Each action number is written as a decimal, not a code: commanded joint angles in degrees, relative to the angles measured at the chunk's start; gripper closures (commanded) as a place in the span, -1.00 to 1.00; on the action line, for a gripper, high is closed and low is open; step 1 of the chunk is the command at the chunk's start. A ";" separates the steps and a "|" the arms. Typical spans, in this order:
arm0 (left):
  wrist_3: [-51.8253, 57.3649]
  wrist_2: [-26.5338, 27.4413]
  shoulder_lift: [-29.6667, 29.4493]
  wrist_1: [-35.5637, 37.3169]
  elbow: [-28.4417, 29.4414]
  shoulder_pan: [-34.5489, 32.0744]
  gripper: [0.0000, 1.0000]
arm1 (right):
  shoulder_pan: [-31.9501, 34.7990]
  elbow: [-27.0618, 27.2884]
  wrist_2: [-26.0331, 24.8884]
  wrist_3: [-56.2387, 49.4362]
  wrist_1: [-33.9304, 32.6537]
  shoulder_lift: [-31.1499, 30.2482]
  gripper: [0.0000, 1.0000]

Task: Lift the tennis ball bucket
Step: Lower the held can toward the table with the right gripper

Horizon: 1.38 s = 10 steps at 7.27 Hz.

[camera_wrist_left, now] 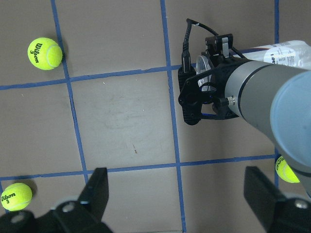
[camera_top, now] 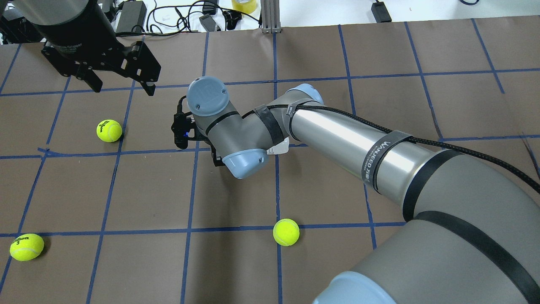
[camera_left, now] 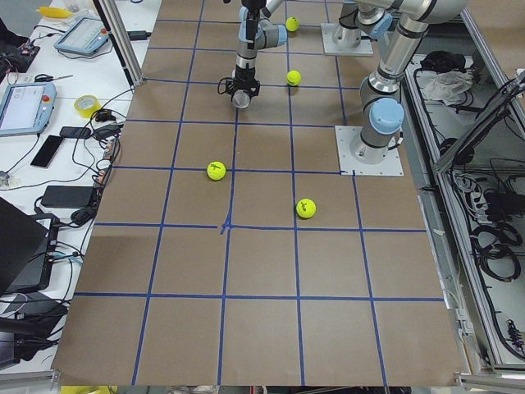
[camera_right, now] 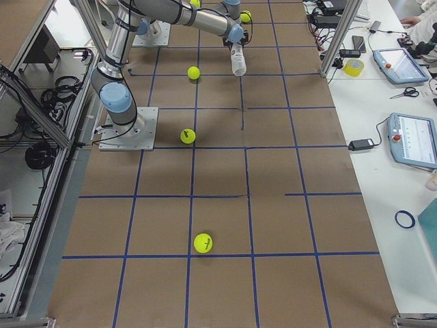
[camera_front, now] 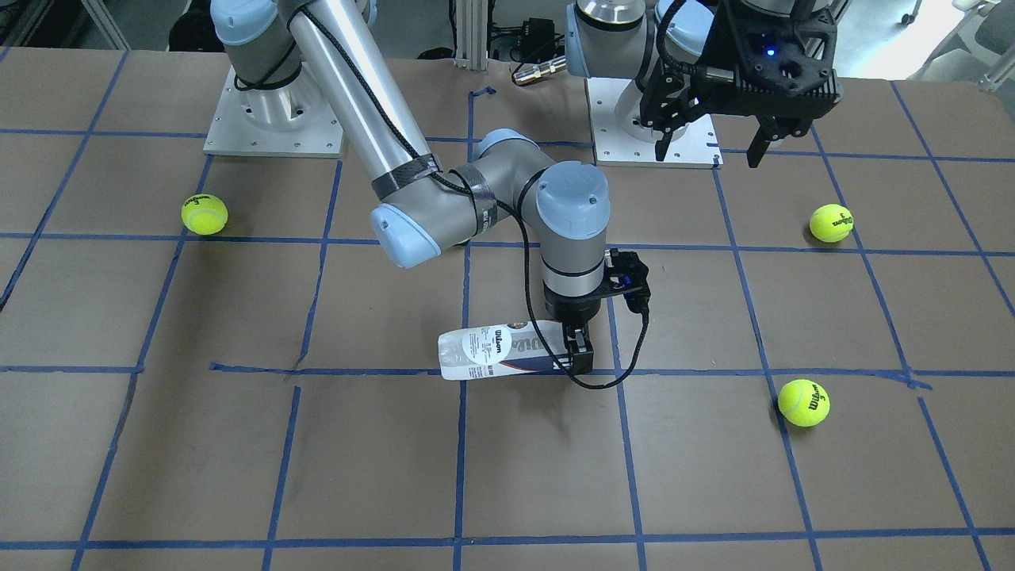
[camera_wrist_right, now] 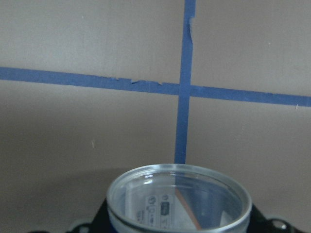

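The tennis ball bucket [camera_front: 492, 352] is a clear tube with a white and navy Wilson label. It lies horizontal in my right gripper [camera_front: 578, 350], which is shut on its navy end; it casts a shadow on the table below. The right wrist view looks along the bucket to its clear round end [camera_wrist_right: 179, 199]. In the overhead view my right arm hides all but a white sliver of the bucket [camera_top: 279, 148]. My left gripper [camera_front: 714, 147] is open and empty, high above the table, also seen in the overhead view [camera_top: 120, 86].
Loose yellow-green tennis balls lie on the brown, blue-taped table [camera_front: 238, 444]: one [camera_front: 204, 214] at the front view's left, two [camera_front: 831, 223] [camera_front: 803, 402] at its right. Both arm bases [camera_front: 273, 119] stand at the robot's edge.
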 commanded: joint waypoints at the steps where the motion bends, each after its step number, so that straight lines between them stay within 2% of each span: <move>1: 0.00 0.00 0.00 0.00 0.00 0.00 -1.00 | 0.01 0.38 0.28 0.47 -0.95 0.34 -0.04; 2: 0.00 0.00 0.00 0.00 0.00 0.00 -1.00 | 0.01 0.55 3.06 1.61 -1.39 0.43 -0.70; 3: 0.00 0.00 0.00 0.00 0.00 0.00 -1.00 | -0.08 0.64 8.22 1.70 -2.62 0.43 -1.00; 7: 0.00 0.00 0.00 0.00 0.00 0.00 -1.00 | -2.18 -0.32 8.71 1.62 -2.45 -0.45 -1.00; 9: -0.09 -0.26 -0.35 0.09 0.00 0.09 -1.00 | -4.55 0.55 12.91 1.96 -1.57 -4.30 -1.00; 10: -0.35 -0.61 -1.31 0.96 0.00 0.18 -1.00 | -6.91 0.64 13.11 1.97 -0.79 -4.58 -1.00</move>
